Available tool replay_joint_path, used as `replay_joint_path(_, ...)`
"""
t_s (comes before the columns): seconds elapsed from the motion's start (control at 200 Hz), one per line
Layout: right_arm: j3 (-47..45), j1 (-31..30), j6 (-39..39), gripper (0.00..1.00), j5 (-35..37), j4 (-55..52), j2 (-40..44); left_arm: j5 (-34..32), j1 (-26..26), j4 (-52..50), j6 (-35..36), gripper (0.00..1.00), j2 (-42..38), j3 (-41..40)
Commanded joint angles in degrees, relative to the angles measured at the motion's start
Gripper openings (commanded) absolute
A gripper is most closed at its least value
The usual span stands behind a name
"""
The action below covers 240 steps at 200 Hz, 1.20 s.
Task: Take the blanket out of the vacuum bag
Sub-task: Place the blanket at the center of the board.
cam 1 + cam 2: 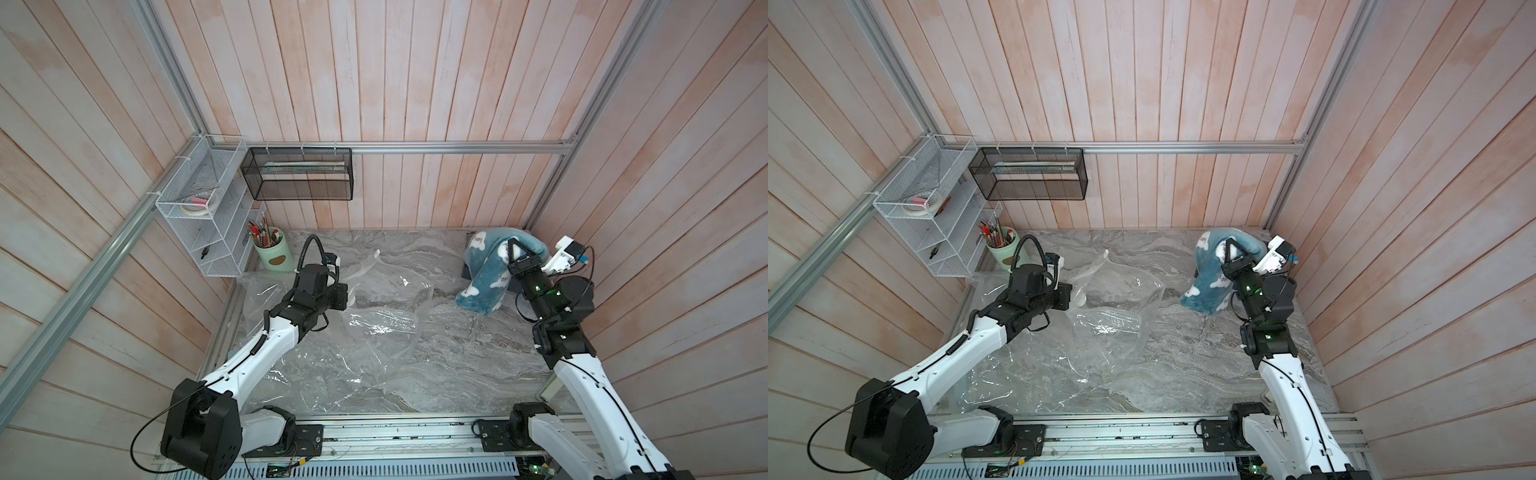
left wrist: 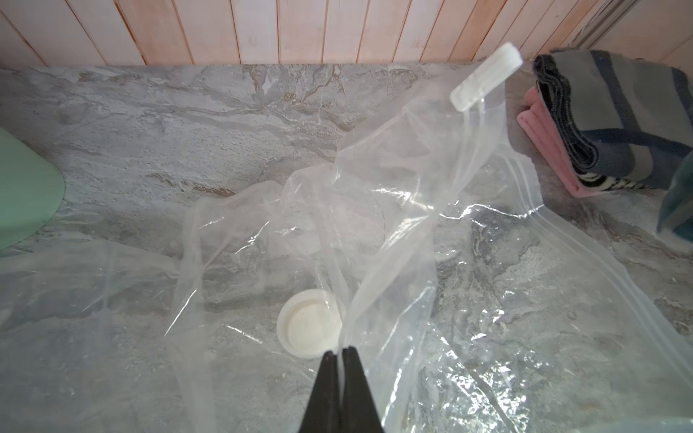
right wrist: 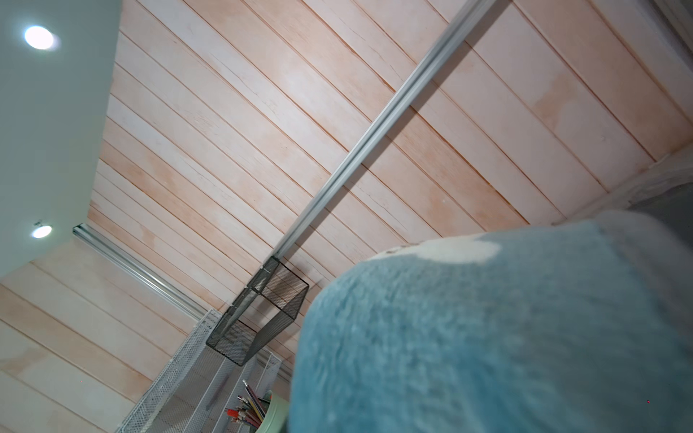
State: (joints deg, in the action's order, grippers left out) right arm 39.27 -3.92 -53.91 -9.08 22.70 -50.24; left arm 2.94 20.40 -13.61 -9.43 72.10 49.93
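Observation:
The vacuum bag (image 1: 374,332) (image 1: 1100,332) lies crumpled and see-through across the left and middle of the marble table. Its round white valve cap (image 2: 311,324) and white zip slider (image 2: 485,77) (image 1: 377,252) show. My left gripper (image 2: 341,350) is shut on a raised fold of the bag, right beside the cap. The blanket (image 1: 482,274) (image 1: 1208,278) (image 3: 487,337), teal fleece with white clouds, is outside the bag at the far right. It hangs from my right gripper (image 1: 513,243), which is shut on its top, and its lower end is clear of the table.
A folded stack of grey and pink cloths (image 2: 618,120) sits at the far right, behind the blanket. At the far left, a green pencil cup (image 1: 272,253) stands beside a white wire rack (image 1: 199,216). A black mesh basket (image 1: 297,174) hangs on the back wall.

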Motion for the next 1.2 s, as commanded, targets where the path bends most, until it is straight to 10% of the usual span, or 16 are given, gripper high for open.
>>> replay_joint_path(0.0, -1.5, 1.3, 0.1, 0.00, -0.7, 2.8, 0.5, -1.4, -0.4, 1.6, 2.3, 0.00, -0.9, 1.2)
replay_joint_path(0.32, 1.4, 1.6, -2.1, 0.00, -3.7, 6.3, -5.8, 0.5, -0.4, 0.3, 1.3, 0.00, -1.4, 0.8)
replay_joint_path(0.85, -26.5, 11.7, -0.2, 0.00, 12.9, -30.1, 34.1, 3.9, -0.4, 1.8, 1.4, 0.00, 2.4, 1.7)
replay_joint_path(1.195, -27.0, 11.7, 7.1, 0.00, 18.2, -37.5, 27.6, 4.2, -0.5, 1.9, 1.9, 0.00, 1.5, 1.4)
